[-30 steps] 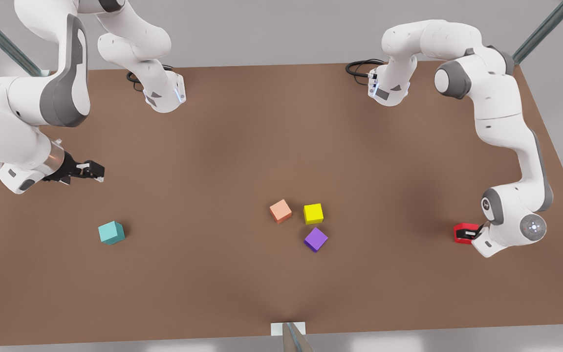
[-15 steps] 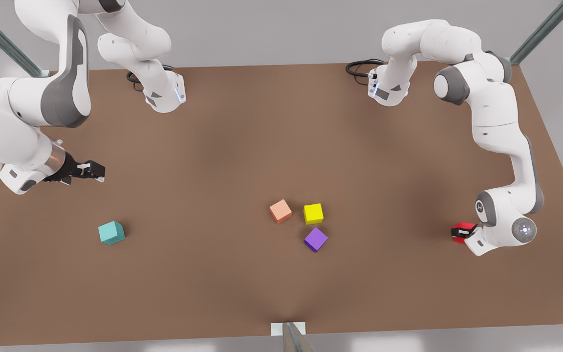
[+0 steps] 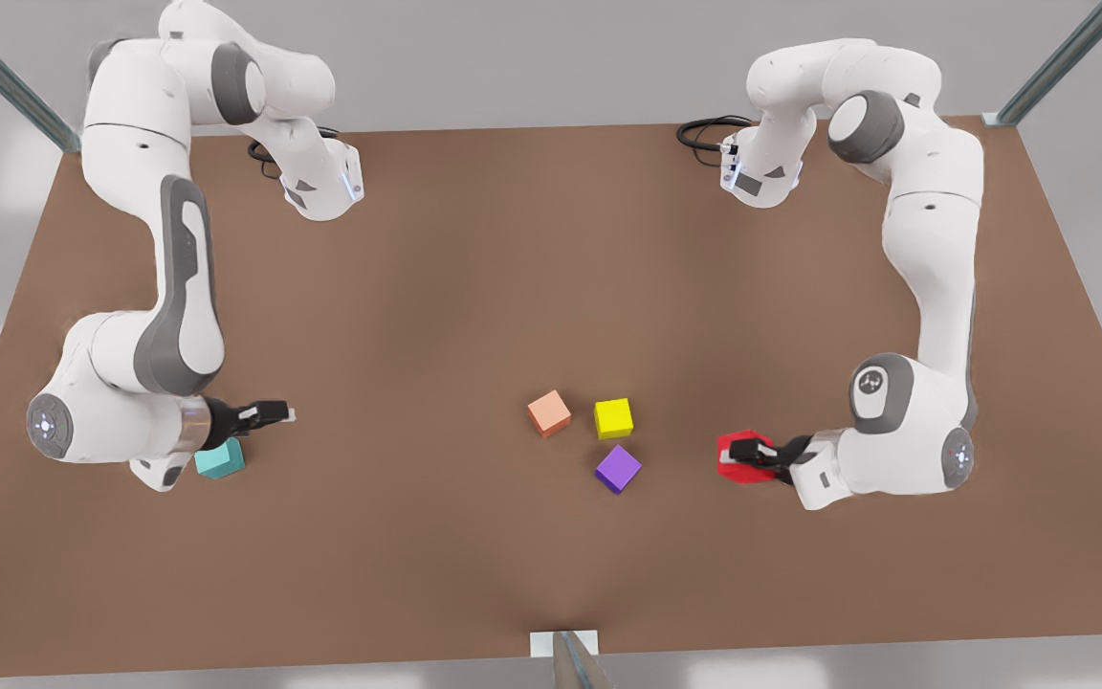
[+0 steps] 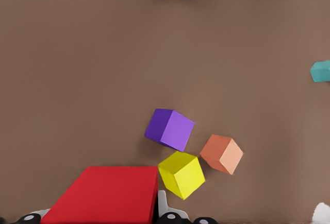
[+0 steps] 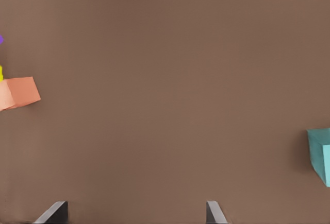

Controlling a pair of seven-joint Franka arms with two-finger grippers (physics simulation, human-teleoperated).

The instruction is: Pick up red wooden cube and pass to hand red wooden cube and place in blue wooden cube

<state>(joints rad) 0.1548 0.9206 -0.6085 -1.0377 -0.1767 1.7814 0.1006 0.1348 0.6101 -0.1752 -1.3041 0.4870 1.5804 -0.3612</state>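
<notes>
The red wooden cube (image 3: 736,454) is held in my left gripper (image 3: 750,457), which is shut on it at the front view's right, a short way from the cube cluster. In the left wrist view the red cube (image 4: 108,195) sits between the fingers of that gripper (image 4: 98,218). The blue wooden cube (image 3: 218,461), teal in colour, rests on the table at the front view's left, partly covered by my right arm. My right gripper (image 3: 269,413), the receiving hand, hovers just beyond it and is open and empty (image 5: 134,216). The teal cube (image 5: 322,154) lies off to one side of its fingers.
A salmon-orange cube (image 3: 549,412), a yellow cube (image 3: 613,418) and a purple cube (image 3: 618,468) cluster at the table's middle, between the two grippers. The brown table (image 3: 474,268) stretches back to both arm bases. A small bracket (image 3: 565,643) sits at the front edge.
My left gripper carried the red cube from the front view's right edge toward the centre. My right arm swung down and in, its gripper now beside the teal cube.
</notes>
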